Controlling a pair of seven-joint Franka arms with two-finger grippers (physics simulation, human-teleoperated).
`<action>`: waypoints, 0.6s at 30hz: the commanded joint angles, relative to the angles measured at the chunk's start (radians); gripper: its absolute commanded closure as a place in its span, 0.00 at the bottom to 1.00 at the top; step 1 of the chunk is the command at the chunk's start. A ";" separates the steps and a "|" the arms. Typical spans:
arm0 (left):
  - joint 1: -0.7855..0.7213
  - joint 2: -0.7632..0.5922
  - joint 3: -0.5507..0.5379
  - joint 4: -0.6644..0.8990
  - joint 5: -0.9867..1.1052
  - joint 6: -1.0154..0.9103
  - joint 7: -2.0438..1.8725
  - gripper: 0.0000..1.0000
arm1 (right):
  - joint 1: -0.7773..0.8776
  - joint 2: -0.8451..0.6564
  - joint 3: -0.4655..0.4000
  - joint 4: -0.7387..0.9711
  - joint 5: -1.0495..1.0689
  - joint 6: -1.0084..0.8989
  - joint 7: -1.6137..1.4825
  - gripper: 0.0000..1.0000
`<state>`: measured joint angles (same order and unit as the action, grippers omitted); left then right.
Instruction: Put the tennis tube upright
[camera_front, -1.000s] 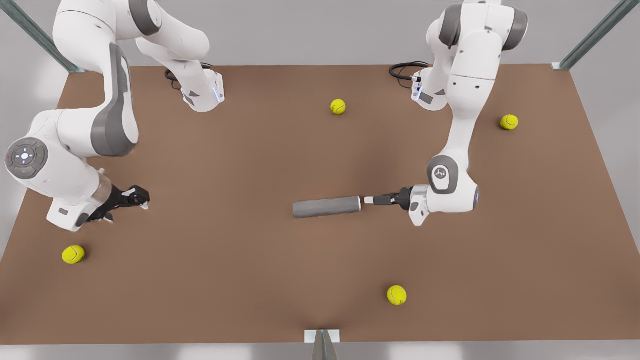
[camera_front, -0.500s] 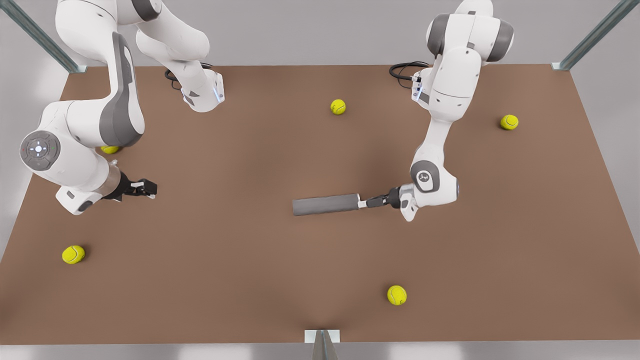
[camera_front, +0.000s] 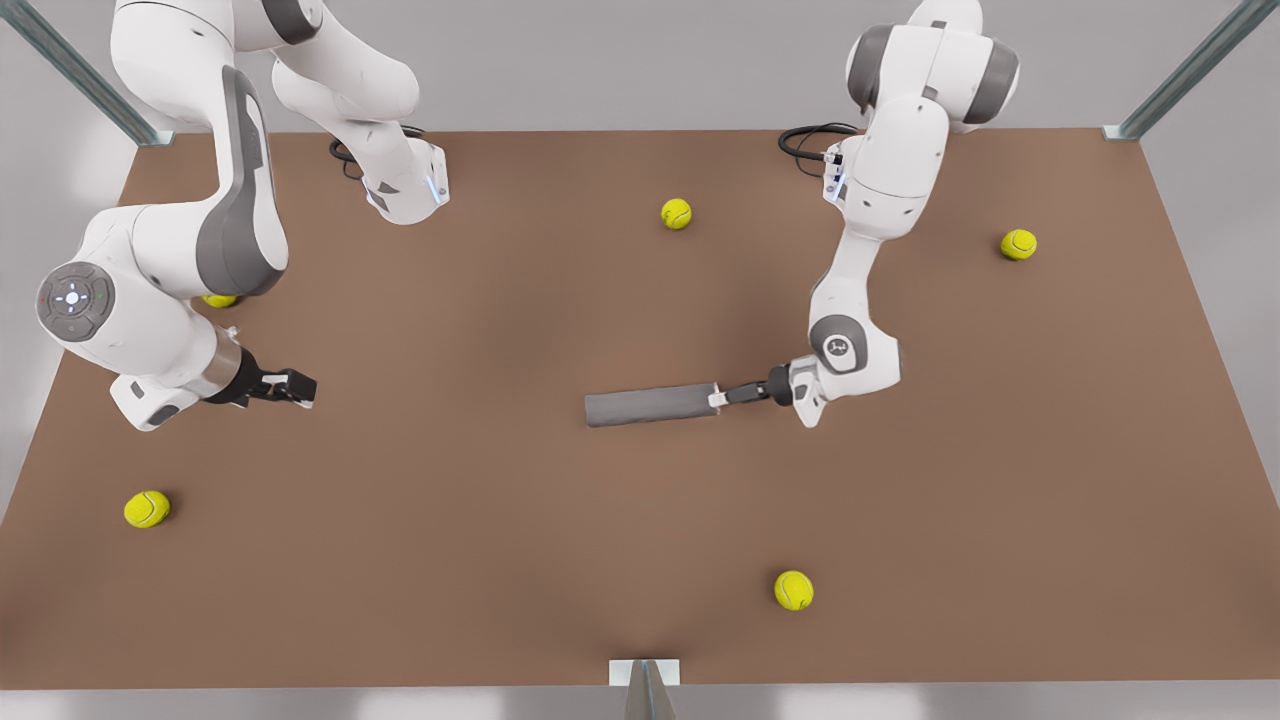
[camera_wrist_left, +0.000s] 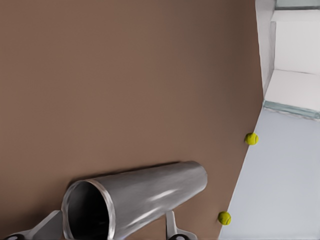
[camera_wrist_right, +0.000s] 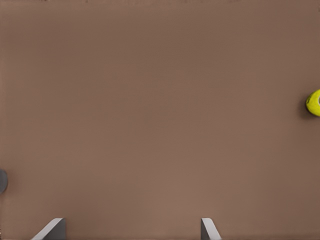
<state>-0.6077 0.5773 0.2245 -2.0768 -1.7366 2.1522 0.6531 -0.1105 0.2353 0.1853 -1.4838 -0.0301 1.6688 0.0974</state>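
Note:
The tennis tube (camera_front: 650, 405) lies on its side near the middle of the brown table (camera_front: 500, 560), a dark-grey cylinder. Its end toward the front view's right is tipped slightly toward the back. My left gripper (camera_front: 720, 397), on the arm at the front view's right, is at that end. In the left wrist view its fingers (camera_wrist_left: 50, 227) press both sides of the tube (camera_wrist_left: 145, 192) just behind the silvery open rim. My right gripper (camera_front: 300, 388) hangs open over bare table at the front view's left, far from the tube, with its fingers (camera_wrist_right: 55, 227) wide apart.
Several yellow-green tennis balls lie scattered: back middle (camera_front: 676, 213), back right (camera_front: 1018, 244), front (camera_front: 793, 590), front left (camera_front: 146, 509), and one half hidden behind the arm (camera_front: 218, 299). Both arm bases stand at the back edge. Metal frame posts mark the table's corners.
My left gripper moved toward the front view's left, reached the tube's near end and closed on it; that end shifted slightly backward. My right gripper drifted a little and settled.

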 joint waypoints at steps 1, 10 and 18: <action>-0.004 0.000 -0.002 0.001 -0.037 0.002 0.166 0.00 | 0.000 -0.001 0.000 0.000 0.006 0.003 0.073 0.00; -0.004 0.001 -0.028 0.009 -0.120 0.002 0.166 0.00 | -0.001 -0.001 0.000 0.000 0.006 0.003 0.073 0.00; -0.003 0.015 -0.045 0.029 -0.193 -0.018 0.163 0.00 | 0.000 -0.001 0.000 0.000 0.006 0.003 0.073 0.00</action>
<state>-0.6107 0.5925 0.1805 -2.0504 -1.9040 2.1431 0.7591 -0.1105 0.2358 0.1853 -1.4839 -0.0252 1.6723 0.1439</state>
